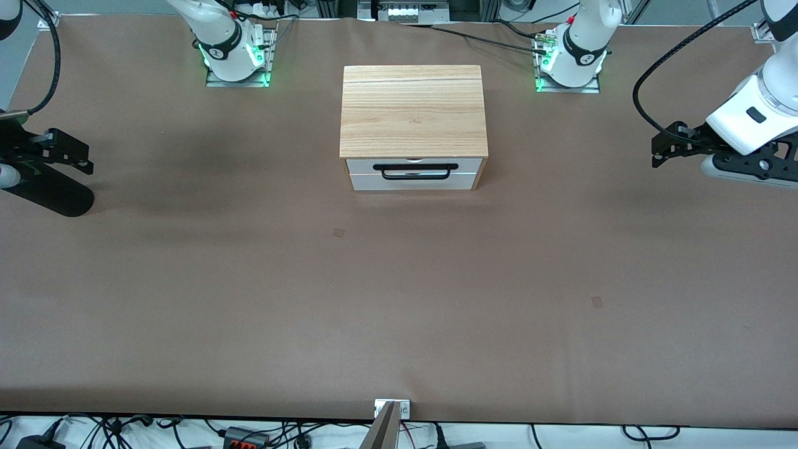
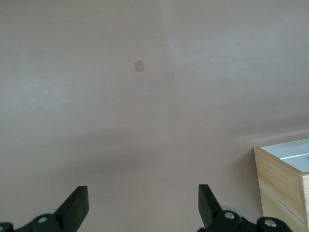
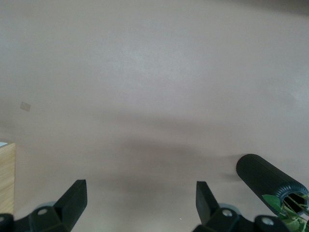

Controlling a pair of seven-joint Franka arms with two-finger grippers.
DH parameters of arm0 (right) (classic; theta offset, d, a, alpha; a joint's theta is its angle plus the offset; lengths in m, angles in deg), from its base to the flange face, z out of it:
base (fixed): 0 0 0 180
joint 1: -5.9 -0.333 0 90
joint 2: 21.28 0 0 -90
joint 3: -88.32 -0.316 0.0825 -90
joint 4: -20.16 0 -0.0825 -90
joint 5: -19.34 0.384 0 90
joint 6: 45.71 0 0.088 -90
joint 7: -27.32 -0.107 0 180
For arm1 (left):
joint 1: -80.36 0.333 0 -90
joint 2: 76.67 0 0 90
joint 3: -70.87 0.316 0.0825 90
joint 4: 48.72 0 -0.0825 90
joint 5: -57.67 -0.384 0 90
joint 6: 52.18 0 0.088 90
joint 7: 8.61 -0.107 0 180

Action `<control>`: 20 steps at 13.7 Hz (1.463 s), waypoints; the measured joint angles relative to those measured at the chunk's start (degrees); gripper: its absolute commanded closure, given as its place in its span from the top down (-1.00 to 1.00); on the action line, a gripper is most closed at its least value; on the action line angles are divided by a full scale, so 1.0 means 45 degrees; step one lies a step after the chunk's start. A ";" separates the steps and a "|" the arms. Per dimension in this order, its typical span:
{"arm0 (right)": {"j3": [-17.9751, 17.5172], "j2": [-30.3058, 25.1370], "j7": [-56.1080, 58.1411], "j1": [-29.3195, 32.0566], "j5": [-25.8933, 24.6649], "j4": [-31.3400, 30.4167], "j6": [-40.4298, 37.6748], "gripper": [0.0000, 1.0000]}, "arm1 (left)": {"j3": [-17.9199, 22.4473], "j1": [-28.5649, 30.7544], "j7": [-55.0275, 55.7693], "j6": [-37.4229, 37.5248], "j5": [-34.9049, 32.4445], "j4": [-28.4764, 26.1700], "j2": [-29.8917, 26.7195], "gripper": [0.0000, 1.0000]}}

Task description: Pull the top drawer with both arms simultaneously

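Showing the scene: we see both arms parked wide of a shut cabinet, with nothing yet grasped.

Top drawer: we find the top drawer flush in the light wood cabinet, which stands mid-table between the two bases; its white front faces the front camera.

Handle: we note the black bar handle lying across the drawer front, untouched by either arm.

Left gripper: we place the left gripper over bare table at the left arm's end, well apart from the cabinet; its fingers are spread wide and hold nothing.

Right gripper: we place the right gripper over bare table at the right arm's end, equally well apart; its fingers are likewise spread and hold nothing.

Table: we see a brown covered table with only faint small marks.

Other object: we notice a black ribbed cylinder beside the right gripper; we cannot tell what it is.

Progress: we judge the task as not begun. No pull is done.

Remaining: we judge that both grippers must reach the handle, close on it at separate places, and draw the drawer out together.
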 measured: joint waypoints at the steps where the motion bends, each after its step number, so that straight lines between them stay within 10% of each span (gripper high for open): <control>1: 0.0000 0.0000 0.0000 0.0000 0.0000 0.0000 0.0005 1.00 | 0.0000 0.0000 0.0000 0.0001 0.0000 0.0000 0.0000 1.00; 10: 0.0000 0.0001 0.0000 -0.0001 0.0000 0.0000 0.0032 1.00 | -0.0008 -0.0001 0.0010 0.0368 0.0148 -0.0002 0.0086 1.00; 20: -0.0009 0.0169 0.0103 -0.0016 0.0007 -0.0016 -0.0021 1.00 | 0.0041 0.0308 -0.0004 0.2200 0.4238 -0.0023 0.0676 1.00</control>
